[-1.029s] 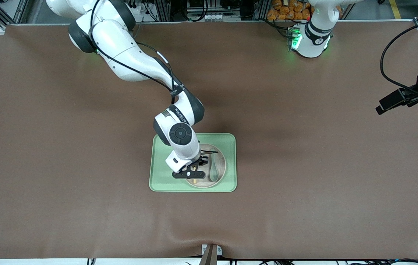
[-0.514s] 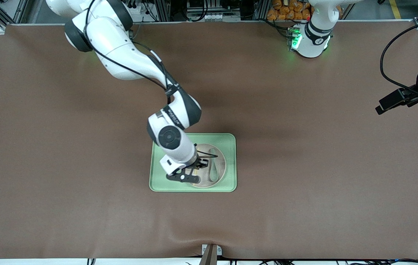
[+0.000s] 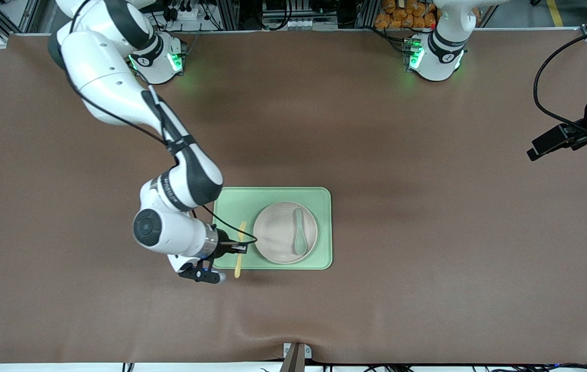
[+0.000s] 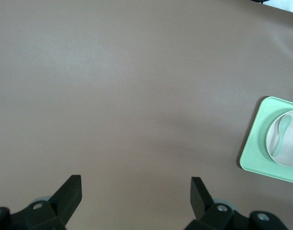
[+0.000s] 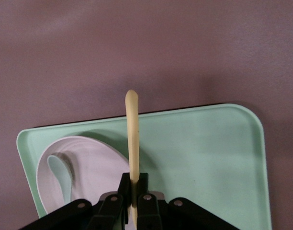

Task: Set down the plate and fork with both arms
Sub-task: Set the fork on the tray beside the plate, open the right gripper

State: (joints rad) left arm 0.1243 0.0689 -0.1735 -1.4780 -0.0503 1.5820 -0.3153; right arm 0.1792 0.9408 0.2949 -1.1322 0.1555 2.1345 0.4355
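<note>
Right wrist view was examined first: the right gripper (image 5: 133, 200) was found clamped on the fork (image 5: 132, 139), its fingers pressed together on the shaft, the handle projecting forward from them over the tray (image 5: 208, 148). The fork was judged light, stiff and smooth; a mid-shaft hold was considered adequate, though rotation between the pads was thought possible. Just past the fingers, toward the left arm's end, the plate (image 3: 279, 232) was recorded lying on the tray, a grey-green spoon (image 3: 299, 231) resting in it. The plate appeared rigid, speckled and shallow-rimmed, and was judged breakable. Farthest off, the left gripper (image 4: 136, 191) was noted waiting above bare brown table (image 3: 428, 206), fingers spread apart.
</note>
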